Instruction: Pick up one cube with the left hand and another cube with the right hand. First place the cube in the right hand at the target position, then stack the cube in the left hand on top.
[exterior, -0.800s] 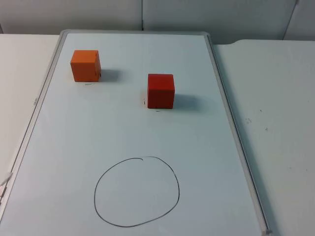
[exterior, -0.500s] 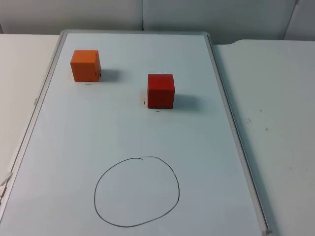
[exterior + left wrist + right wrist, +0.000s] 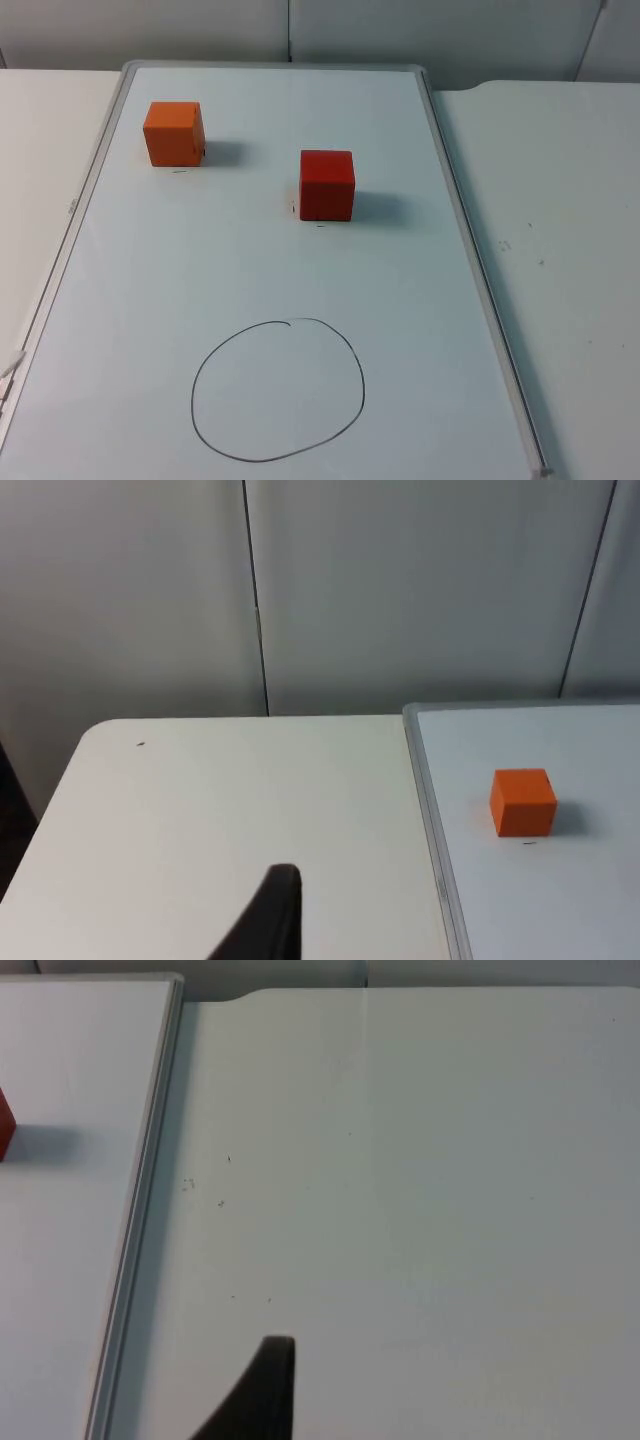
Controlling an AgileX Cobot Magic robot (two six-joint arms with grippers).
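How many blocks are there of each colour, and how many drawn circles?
Orange cube: 1
Red cube: 1
Drawn circle on the whiteboard: 1
Total: 2 cubes and 1 circle, 3 things

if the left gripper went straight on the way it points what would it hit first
Probably the bare white table, then the grey wall beyond. The orange cube sits off to the side on the whiteboard, out of that line.
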